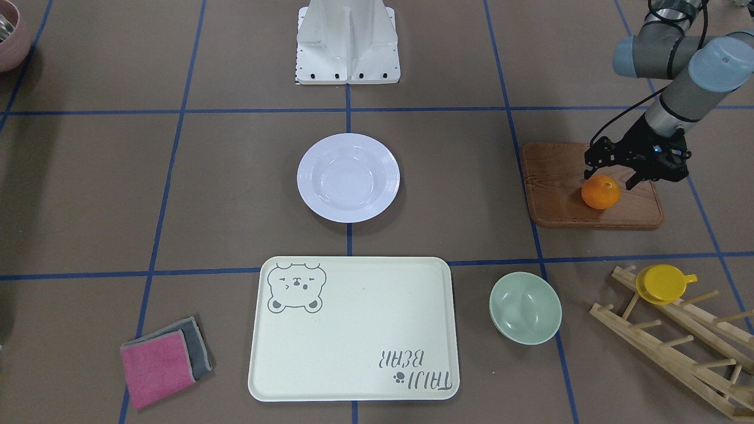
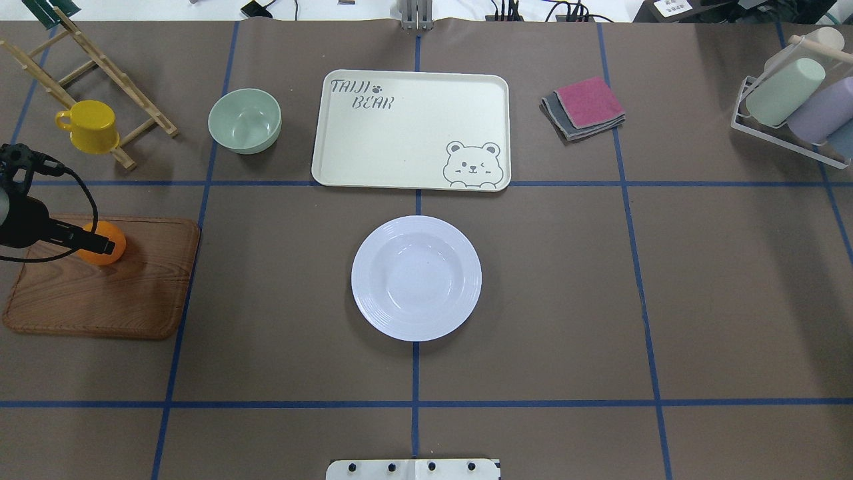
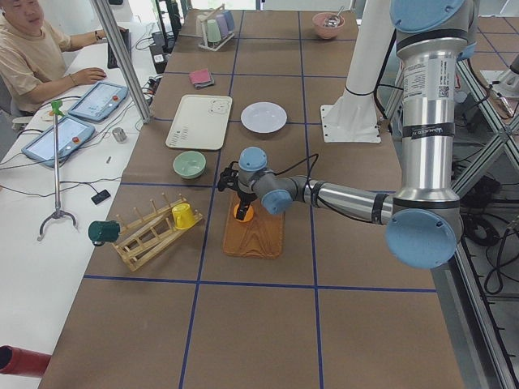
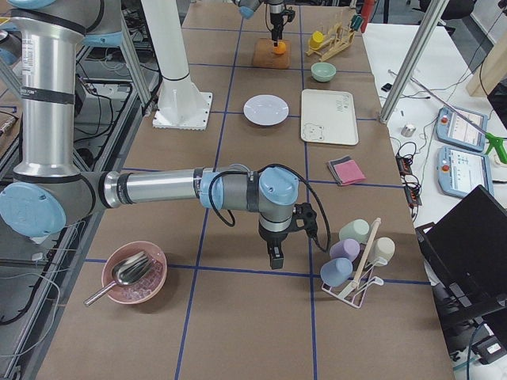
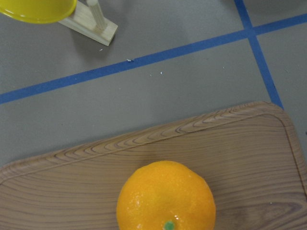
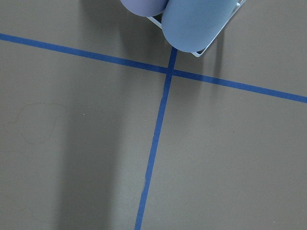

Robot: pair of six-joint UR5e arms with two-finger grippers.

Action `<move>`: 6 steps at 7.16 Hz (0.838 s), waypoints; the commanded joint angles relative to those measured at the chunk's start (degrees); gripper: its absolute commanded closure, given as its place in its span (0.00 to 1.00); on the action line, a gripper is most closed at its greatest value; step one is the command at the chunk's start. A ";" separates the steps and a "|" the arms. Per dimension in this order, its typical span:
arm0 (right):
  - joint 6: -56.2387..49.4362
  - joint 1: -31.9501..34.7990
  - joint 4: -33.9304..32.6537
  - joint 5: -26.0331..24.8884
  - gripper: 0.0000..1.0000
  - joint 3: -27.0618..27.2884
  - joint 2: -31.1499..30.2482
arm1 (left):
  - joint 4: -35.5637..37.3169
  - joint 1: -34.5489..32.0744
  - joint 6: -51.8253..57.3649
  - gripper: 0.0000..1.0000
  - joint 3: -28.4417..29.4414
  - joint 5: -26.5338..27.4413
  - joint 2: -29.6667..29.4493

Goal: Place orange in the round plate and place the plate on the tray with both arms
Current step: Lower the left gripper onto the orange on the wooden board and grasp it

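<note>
One white plate point(image 1: 347, 178) is sitting at the middle of a brown worktop point(image 1: 235, 194) crossed with blue tape lines, nearest the robot. Level with it, at the worktop's left edge, a wooden board point(image 1: 554, 188) is carrying the orange point(image 1: 601, 193), which is resting near the board's far edge. The left gripper point(image 1: 609, 175) is hanging just over the orange with its two fingers point(image 1: 632, 179) spread apart, one to each side of the fruit's top, gripping nothing. Whether they are touching the peel is unclear. Farther out, toward the worktop's far edge, the cream tray point(image 1: 353, 330) with its bear drawing is lying just beyond the plate, apart from it. Near the worktop's right end, the right gripper point(image 4: 273, 255) is pointing down above the surface beside a rack of cups point(image 4: 356, 265). How far its fingers are parted cannot be told.
</note>
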 commanded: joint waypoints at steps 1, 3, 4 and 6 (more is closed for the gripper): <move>0.00 -0.02 0.00 0.00 0.00 -0.03 0.00 | -0.04 1.77 -0.57 0.00 2.38 2.21 -2.21; 0.00 -0.02 0.00 0.00 0.00 -0.12 0.00 | 0.04 2.04 -0.57 0.00 2.65 3.44 -2.21; 0.00 -0.02 0.00 0.00 0.00 -0.12 0.00 | 0.05 2.13 -0.48 0.02 2.65 3.44 -2.21; 0.00 -0.02 0.00 0.00 0.00 -0.12 0.00 | -0.04 3.00 -0.39 0.70 2.12 3.36 -1.77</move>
